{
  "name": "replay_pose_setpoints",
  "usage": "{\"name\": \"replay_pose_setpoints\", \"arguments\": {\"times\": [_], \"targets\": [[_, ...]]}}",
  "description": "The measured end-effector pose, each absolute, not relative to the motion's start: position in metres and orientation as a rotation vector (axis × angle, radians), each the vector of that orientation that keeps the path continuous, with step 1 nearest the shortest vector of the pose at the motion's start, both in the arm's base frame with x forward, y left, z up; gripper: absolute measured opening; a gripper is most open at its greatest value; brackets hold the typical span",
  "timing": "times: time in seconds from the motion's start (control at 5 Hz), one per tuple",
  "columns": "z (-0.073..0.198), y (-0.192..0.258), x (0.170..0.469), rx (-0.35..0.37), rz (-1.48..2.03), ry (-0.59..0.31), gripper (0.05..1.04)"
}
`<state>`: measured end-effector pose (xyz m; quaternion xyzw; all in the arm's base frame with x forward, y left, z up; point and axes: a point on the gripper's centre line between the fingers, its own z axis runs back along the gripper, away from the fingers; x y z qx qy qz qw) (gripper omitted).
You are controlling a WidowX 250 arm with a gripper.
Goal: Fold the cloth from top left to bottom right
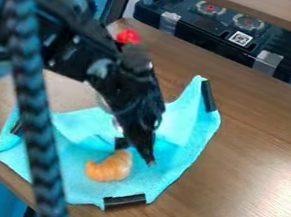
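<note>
Beside the gripper [147, 154] (how open, holding what, I cannot tell), the orange toy [109, 167] is lying on the cloth [78, 188], probably risking a snagged, lumpy fold

From here the light looks soft and fairly bright, laying a pale sheen on the bench [253, 180] toward four o'clock. White glints catch the black arm [71, 53] near ten o'clock; gentle shading dips into the cloth [80, 190].
</note>
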<state>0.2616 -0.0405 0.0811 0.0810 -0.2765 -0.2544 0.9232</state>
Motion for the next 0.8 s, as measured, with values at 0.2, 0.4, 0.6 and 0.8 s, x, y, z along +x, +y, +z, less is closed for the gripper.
{"name": "replay_pose_setpoints", "arguments": {"times": [0.2,0.4,0.6,0.8], "targets": [[0.0826,-0.0508,0.2571,0.186,-0.531,-0.563,0.075],[0.0812,-0.0537,0.2540,0.213,-0.549,-0.563,0.200],[0.0775,-0.0529,0.2541,0.229,-0.558,-0.552,0.456],[0.0739,-0.0512,0.2483,0.227,-0.587,-0.499,0.766]]}}
